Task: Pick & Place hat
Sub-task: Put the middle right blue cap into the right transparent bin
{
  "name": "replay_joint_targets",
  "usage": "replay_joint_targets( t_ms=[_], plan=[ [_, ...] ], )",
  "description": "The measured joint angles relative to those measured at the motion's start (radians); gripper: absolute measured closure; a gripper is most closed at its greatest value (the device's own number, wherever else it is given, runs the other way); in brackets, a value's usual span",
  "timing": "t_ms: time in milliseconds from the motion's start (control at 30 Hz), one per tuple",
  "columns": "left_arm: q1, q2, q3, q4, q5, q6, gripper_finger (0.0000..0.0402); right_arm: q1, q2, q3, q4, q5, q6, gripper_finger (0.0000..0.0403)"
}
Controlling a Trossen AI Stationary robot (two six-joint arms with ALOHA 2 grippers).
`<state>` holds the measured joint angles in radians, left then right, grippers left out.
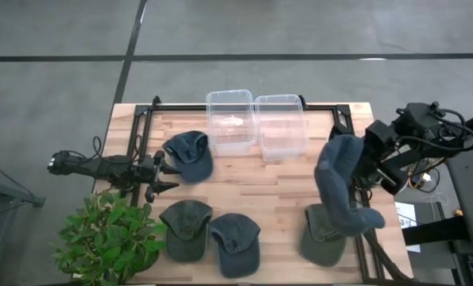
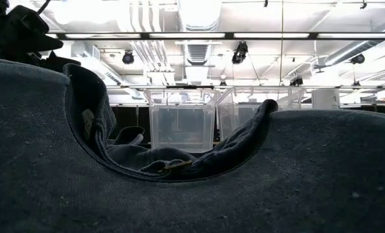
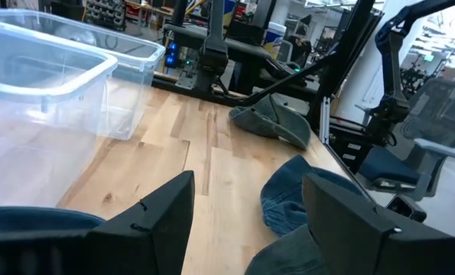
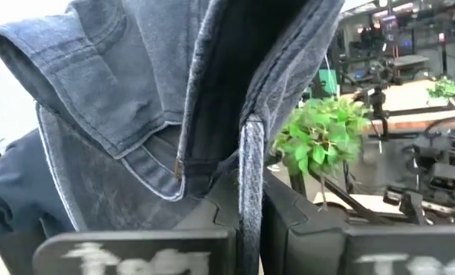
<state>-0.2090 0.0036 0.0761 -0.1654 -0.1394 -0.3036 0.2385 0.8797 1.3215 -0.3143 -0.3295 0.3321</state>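
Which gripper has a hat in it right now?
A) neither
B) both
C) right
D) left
C. The right gripper is shut on a blue denim hat that hangs above the table's right side, while the left gripper sits open and empty beside another hat lying on the table.

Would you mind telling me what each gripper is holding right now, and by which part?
The right gripper is shut on a blue hat, pinching a fold of fabric at its edge. The left gripper is open and holds nothing.
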Motion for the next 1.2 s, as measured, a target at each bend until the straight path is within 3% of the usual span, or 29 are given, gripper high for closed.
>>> replay_joint_targets(
  t_ms=[67, 133, 300, 367, 467, 533, 700, 900, 1200],
  plan=[
    [0.0, 0.0, 0.0, 0.0, 0.0, -0.015, 0.0165, -0.001, 0.007, -0.004, -0.004, 0.058, 0.015, 0.039],
    [0.0, 0.0, 0.0, 0.0, 0.0, -0.021, 0.0165, -0.001, 0.011, -0.005, -0.039, 0.194, 0.064, 0.039],
    [0.0, 0.0, 0.0, 0.0, 0.0, -0.022, 0.0165, -0.002, 0.043, -0.007, -0.326, 0.717, 0.314, 0.039],
    [0.0, 0.0, 0.0, 0.0, 0.0, -0.022, 0.0165, -0.003, 0.064, -0.007, -0.448, 0.881, 0.424, 0.039],
    [0.0, 0.0, 0.0, 0.0, 0.0, -0.022, 0.0165, -0.013, 0.091, -0.007, -0.571, 1.043, 0.556, 0.039],
    [0.0, 0.0, 0.0, 0.0, 0.0, -0.022, 0.0165, -0.037, 0.108, -0.007, -0.609, 1.092, 0.61, 0.039],
    [0.0, 0.0, 0.0, 0.0, 0.0, -0.022, 0.0165, -0.164, 0.161, -0.007, -0.614, 1.1, 0.608, 0.039],
    [0.0, 0.0, 0.0, 0.0, 0.0, -0.023, 0.0165, -0.387, 0.243, -0.007, -0.604, 0.961, 0.483, 0.039],
    [0.0, 0.0, 0.0, 0.0, 0.0, -0.073, 0.0165, -0.718, 0.353, -0.024, -0.463, 0.609, 0.293, 0.039]
  ],
)
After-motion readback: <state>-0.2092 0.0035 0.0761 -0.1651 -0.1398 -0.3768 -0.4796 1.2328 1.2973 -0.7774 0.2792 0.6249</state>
